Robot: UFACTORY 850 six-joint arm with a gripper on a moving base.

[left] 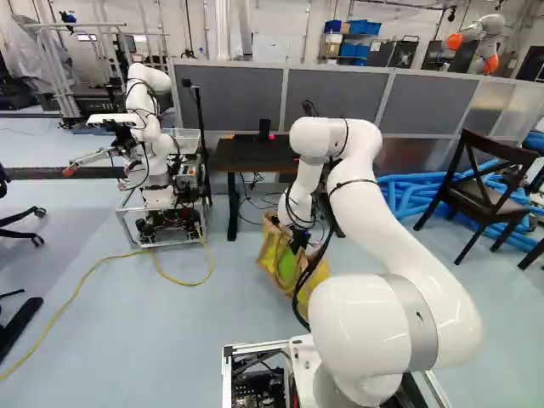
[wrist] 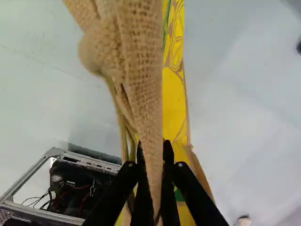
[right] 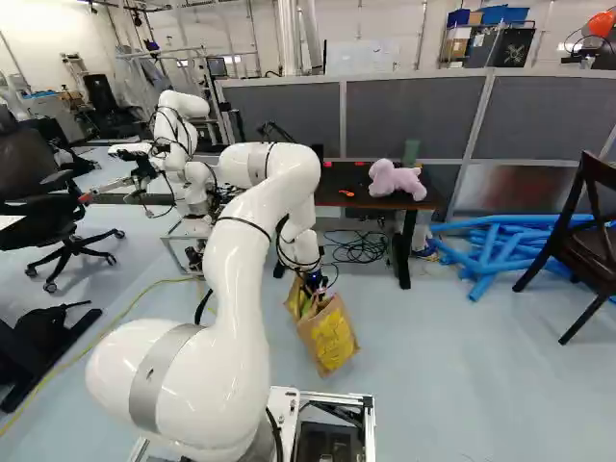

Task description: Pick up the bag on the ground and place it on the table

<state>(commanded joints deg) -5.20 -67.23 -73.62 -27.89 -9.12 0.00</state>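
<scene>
Pinching a strip of the tan woven bag with yellow and green panels (right: 332, 342) from both sides, the black two-finger gripper (right: 314, 281) hangs near the centre of the right base view. In the wrist view the coarse weave runs between its narrowly spaced fingers, with a yellow panel just beside. The bag leans at a tilt over the pale blue-grey floor (right: 433, 385), in front of a dark table with black legs (right: 339, 183); whether its bottom touches the floor I cannot tell. On that table, at the upper right of the right base view, lies a lilac plush animal (right: 395, 180), with a small orange object (right: 346, 193) near it. Blue tubes (right: 496, 245) lie right of the table, beside a dark wooden chair (right: 595, 231). Another white robot arm (left: 146, 127) stands at the upper left of the left base view.
</scene>
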